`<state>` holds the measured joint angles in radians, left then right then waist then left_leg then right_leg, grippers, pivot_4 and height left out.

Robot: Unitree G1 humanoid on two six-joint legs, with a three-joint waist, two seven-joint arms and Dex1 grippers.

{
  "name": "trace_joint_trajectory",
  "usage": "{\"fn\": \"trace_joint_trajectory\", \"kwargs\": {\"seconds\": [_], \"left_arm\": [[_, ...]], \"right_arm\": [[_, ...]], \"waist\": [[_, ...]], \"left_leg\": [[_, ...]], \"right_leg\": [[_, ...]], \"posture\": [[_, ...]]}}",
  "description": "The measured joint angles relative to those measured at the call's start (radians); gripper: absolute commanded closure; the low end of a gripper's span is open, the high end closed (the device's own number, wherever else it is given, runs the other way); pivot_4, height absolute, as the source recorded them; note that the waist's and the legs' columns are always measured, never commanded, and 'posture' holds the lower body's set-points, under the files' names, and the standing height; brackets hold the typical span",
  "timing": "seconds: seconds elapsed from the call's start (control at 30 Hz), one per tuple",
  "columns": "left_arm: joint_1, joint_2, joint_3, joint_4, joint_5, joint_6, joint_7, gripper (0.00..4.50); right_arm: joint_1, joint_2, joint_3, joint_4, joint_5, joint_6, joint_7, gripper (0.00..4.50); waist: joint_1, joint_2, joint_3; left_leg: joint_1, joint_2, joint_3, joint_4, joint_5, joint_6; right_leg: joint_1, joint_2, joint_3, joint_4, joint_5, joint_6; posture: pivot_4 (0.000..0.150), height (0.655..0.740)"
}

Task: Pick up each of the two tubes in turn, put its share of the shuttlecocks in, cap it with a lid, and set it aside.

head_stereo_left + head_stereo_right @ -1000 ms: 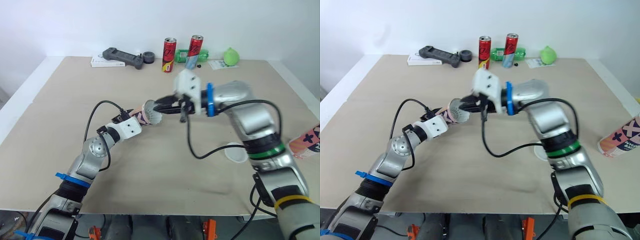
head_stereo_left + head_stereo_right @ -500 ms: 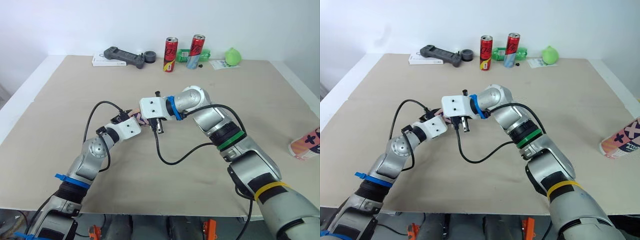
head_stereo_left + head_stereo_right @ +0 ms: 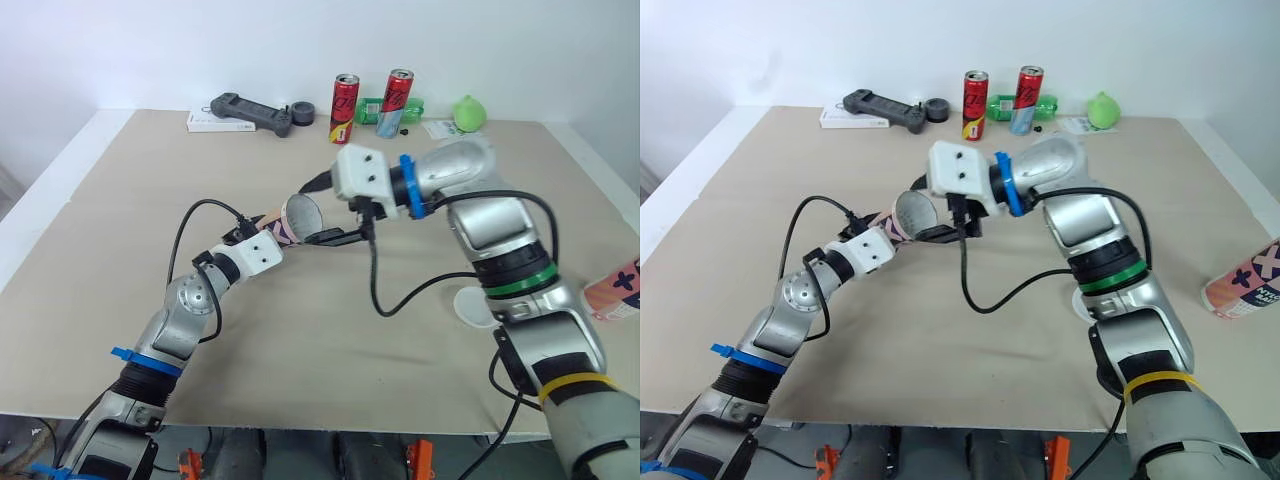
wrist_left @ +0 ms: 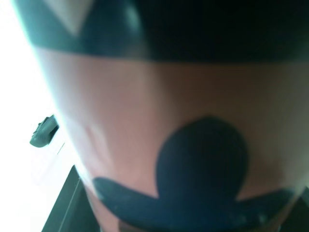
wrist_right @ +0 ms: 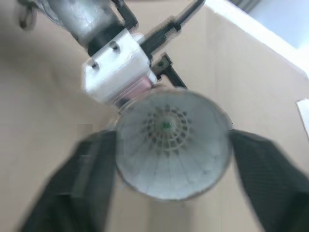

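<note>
A pink patterned tube (image 3: 285,222) is held tilted above the table, with my left gripper (image 3: 272,236) shut on it; its pink and dark pattern (image 4: 169,121) is close up in the left wrist view. Its open mouth faces my right gripper (image 3: 322,210), which is open with one finger on either side of the rim. A white shuttlecock (image 5: 169,140) sits inside the mouth, skirt outward, between the spread fingers (image 5: 82,188). A second pink tube (image 3: 615,290) lies at the table's right edge. A white lid (image 3: 475,303) lies on the table beside my right forearm.
Along the far edge stand two cans (image 3: 343,95) (image 3: 393,90), a green bottle (image 3: 372,108), a green round object (image 3: 466,113), a black controller (image 3: 245,108), a tape roll (image 3: 303,115) and a white box (image 3: 210,122). Cables hang from both wrists.
My right gripper, shut on the shuttlecock, pushed it into the tube's mouth, then opened and drew back a little. The left arm kept the tube still.
</note>
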<state>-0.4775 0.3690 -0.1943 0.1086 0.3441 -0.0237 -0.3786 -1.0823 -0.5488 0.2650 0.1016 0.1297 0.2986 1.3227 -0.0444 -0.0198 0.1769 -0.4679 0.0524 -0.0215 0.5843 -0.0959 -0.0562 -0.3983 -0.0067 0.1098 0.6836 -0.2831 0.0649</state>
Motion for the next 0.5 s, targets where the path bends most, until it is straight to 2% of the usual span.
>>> {"fn": "trace_joint_trajectory", "kwargs": {"seconds": [0.07, 0.17, 0.23, 0.27, 0.37, 0.5], "left_arm": [[-0.009, -0.015, 0.003, -0.001, -0.026, 0.003, -0.001, 2.05], [-0.019, -0.072, 0.053, -0.007, -0.130, 0.032, -0.008, 2.05], [-0.022, -0.142, 0.112, -0.049, -0.289, 0.069, -0.051, 2.05], [-0.022, -0.150, 0.117, -0.059, -0.311, 0.072, -0.058, 2.05], [-0.010, -0.229, 0.129, -0.142, -0.502, 0.134, -0.140, 2.05], [0.074, -0.249, 0.113, -0.155, -0.593, 0.191, -0.203, 2.05]], "right_arm": [[0.019, -0.038, -0.052, -0.037, 0.054, 0.060, 0.005, 0.03], [0.101, -0.156, -0.123, -0.037, 0.093, 0.133, 0.006, 0.03], [0.205, -0.268, -0.165, 0.010, 0.095, 0.164, 0.007, 0.03], [0.216, -0.278, -0.168, 0.023, 0.093, 0.167, 0.006, 0.03], [0.321, -0.362, -0.201, 0.116, 0.066, 0.165, -0.034, 0.03], [0.424, -0.388, -0.218, 0.238, 0.026, 0.173, -0.110, 0.03]], "waist": [[0.001, 0.000, 0.000], [0.009, -0.001, 0.000], [0.015, -0.001, 0.000], [0.015, -0.001, 0.000], [0.015, 0.000, 0.000], [0.002, 0.001, 0.000]], "left_leg": [[0.000, 0.000, 0.000, 0.000, 0.000, 0.000], [0.000, -0.002, 0.000, 0.001, 0.000, 0.000], [0.000, -0.002, 0.000, 0.001, 0.000, 0.000], [0.000, -0.002, 0.001, 0.001, 0.000, 0.000], [0.000, -0.002, 0.001, 0.001, 0.000, 0.000], [0.002, -0.003, 0.001, 0.001, 0.000, 0.000]], "right_leg": [[0.000, 0.000, 0.000, 0.000, 0.000, 0.000], [0.001, -0.002, 0.000, -0.001, 0.000, 0.000], [0.001, -0.003, 0.000, -0.001, 0.000, 0.001], [0.001, -0.003, 0.000, -0.001, 0.000, 0.001], [0.001, -0.003, 0.001, -0.001, -0.001, 0.002], [0.003, -0.002, 0.001, -0.001, -0.001, 0.002]], "posture": [[0.150, 0.7400], [0.150, 0.7400], [0.150, 0.7400], [0.150, 0.7400], [0.150, 0.7400], [0.150, 0.7400]]}}
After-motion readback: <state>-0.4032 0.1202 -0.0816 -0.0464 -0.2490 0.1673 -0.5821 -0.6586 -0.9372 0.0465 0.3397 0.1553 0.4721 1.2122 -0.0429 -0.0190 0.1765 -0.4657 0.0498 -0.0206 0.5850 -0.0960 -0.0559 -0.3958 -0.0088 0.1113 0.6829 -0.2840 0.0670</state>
